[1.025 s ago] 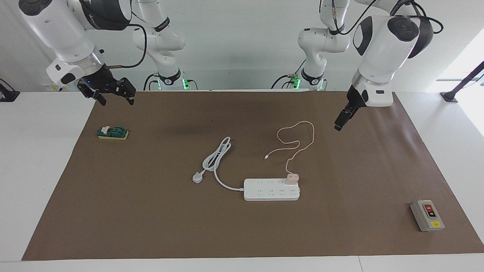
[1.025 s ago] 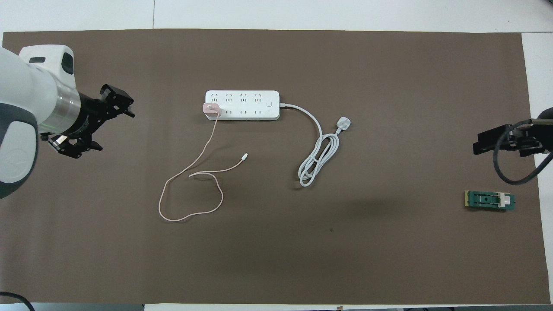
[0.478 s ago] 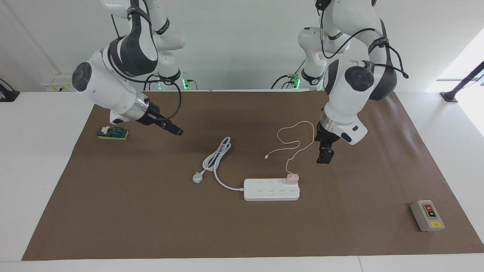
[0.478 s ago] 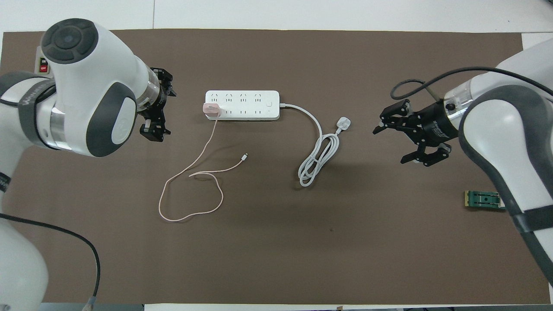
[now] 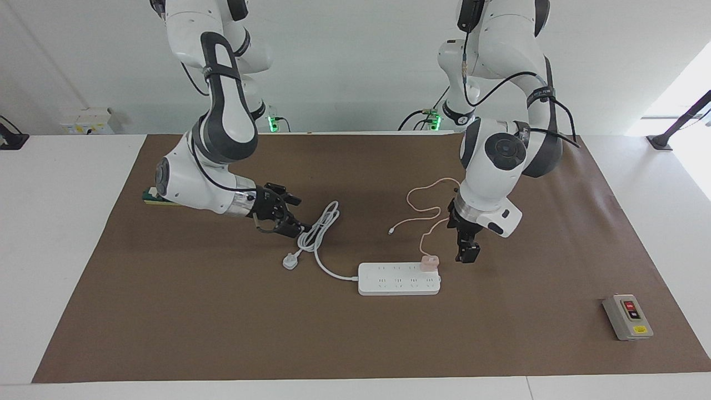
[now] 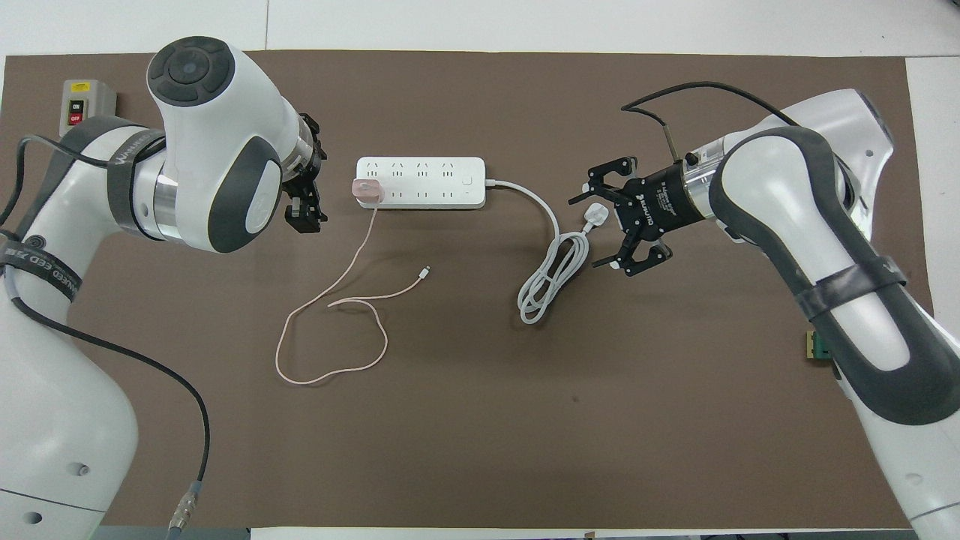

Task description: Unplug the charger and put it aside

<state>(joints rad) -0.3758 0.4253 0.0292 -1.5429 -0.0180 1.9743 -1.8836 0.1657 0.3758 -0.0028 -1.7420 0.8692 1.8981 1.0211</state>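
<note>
charger plugged into end socket of power strip, lower centre of facing view | left gripper just beside it, toward left arm's end of counter, much the nearer, jaws open | right gripper released, over white cord, well apart | pink cable trails toward robots

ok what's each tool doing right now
left tool: empty, beside the pink charger, not touching; open.
right tool: open, empty, over the power strip's coiled cord.
</note>
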